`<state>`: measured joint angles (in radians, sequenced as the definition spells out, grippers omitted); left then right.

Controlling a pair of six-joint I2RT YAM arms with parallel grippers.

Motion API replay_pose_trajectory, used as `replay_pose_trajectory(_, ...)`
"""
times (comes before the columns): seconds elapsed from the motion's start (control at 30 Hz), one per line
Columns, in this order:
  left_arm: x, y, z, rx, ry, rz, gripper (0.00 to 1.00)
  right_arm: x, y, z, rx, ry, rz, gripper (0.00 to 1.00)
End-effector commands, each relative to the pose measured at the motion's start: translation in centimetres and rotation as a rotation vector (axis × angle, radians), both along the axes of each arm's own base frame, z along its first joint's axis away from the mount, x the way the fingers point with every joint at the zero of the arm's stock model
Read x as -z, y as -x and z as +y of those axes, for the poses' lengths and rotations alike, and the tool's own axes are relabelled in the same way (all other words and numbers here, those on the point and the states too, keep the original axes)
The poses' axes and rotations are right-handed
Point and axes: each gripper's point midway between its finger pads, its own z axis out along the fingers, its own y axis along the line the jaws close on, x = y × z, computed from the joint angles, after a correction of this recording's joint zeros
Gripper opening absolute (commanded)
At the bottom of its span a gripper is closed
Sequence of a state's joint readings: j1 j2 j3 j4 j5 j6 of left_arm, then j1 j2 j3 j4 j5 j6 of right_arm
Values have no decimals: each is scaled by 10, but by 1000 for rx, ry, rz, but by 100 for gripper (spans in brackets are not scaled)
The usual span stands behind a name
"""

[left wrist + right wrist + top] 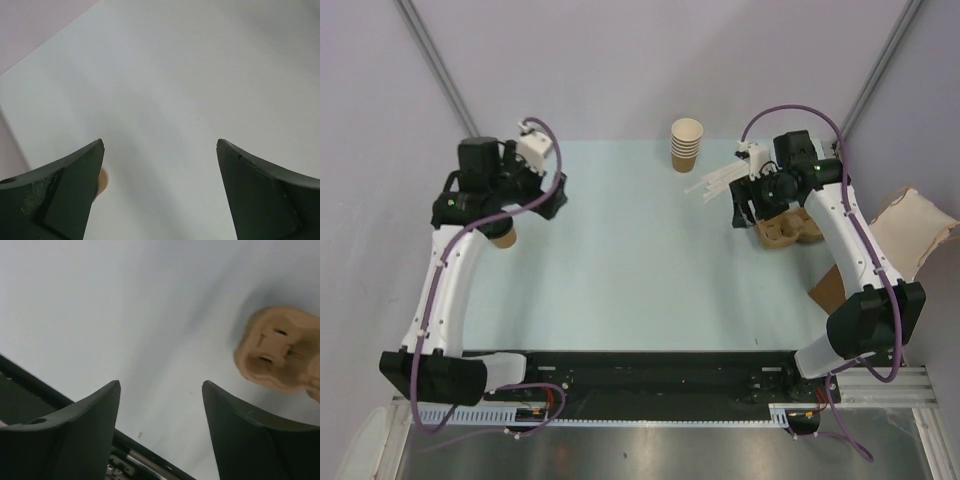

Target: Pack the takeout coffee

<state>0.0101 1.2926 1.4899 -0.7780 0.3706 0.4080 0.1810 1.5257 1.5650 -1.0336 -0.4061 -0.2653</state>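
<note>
Left gripper [556, 196]: seen from above, it hangs over the left side of the table [620, 260].
Right gripper [738, 207]: on the right side, just beside the brown cup tray [782, 232] and some white sticks [715, 185].
Takeout coffee [503, 238]: a tan cup near the table's left edge, half hidden under the left arm, its black lid only partly in sight.
Stack of cups [686, 145]: at the far edge, well apart from both grippers.
Left wrist view: the fingers [65, 190] are spread wide over bare table with nothing between them.
Right wrist view: the fingers [75, 430] are apart and grip nothing; the cup tray [280, 350] lies off to the right.
</note>
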Motion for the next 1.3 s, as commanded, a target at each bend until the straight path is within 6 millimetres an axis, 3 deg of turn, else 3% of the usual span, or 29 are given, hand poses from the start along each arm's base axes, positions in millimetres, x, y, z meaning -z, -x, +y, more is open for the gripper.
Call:
replay_pose_trajectory(0.0, 19, 39, -70, 161, 46, 47, 99, 11, 4, -62, 54, 323, -37, 66)
replay_pose_trajectory(0.1, 35, 56, -104, 243, 79, 96, 99, 24, 0, -80, 102, 371, 8, 60)
replay_pose_trajectory(0.23, 47, 65, -124, 289, 102, 122, 99, 49, -16, -92, 161, 392, 36, 56)
replay_pose_trajectory(0.57, 48, 67, -128, 304, 116, 123, 99, 96, -27, -101, 167, 426, 109, 47)
replay_pose_trajectory(1.27, 50, 64, -130, 300, 124, 133, 100, 126, -41, -106, 151, 449, 145, 41)
